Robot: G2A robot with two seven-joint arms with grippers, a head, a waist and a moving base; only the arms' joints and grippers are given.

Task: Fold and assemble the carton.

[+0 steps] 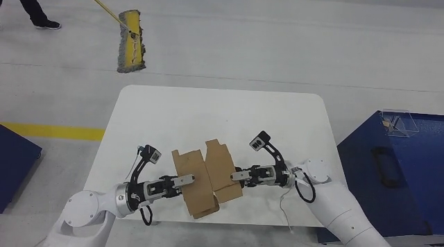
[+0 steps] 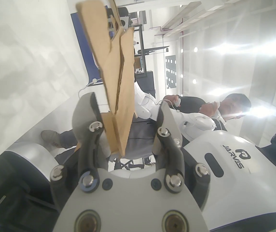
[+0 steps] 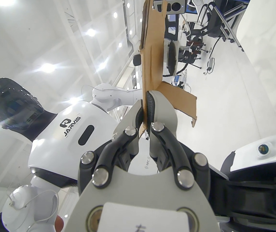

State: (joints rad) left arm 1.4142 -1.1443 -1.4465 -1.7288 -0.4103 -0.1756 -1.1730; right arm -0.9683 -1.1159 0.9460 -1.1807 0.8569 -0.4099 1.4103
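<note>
The brown cardboard carton (image 1: 206, 177), still mostly flat with its flaps partly spread, sits between the two arms over the near part of the white tabletop (image 1: 222, 115). I cannot tell whether it touches the surface. The right gripper (image 3: 145, 112) has its jaws closed tight on one edge of the cardboard. The left gripper (image 2: 127, 102) is at the opposite edge with its jaws open. The carton passes between them, lying against one finger (image 2: 93, 114) and clear of the other. A yellow push broom (image 1: 130, 39) is on the floor beyond the tabletop.
</note>
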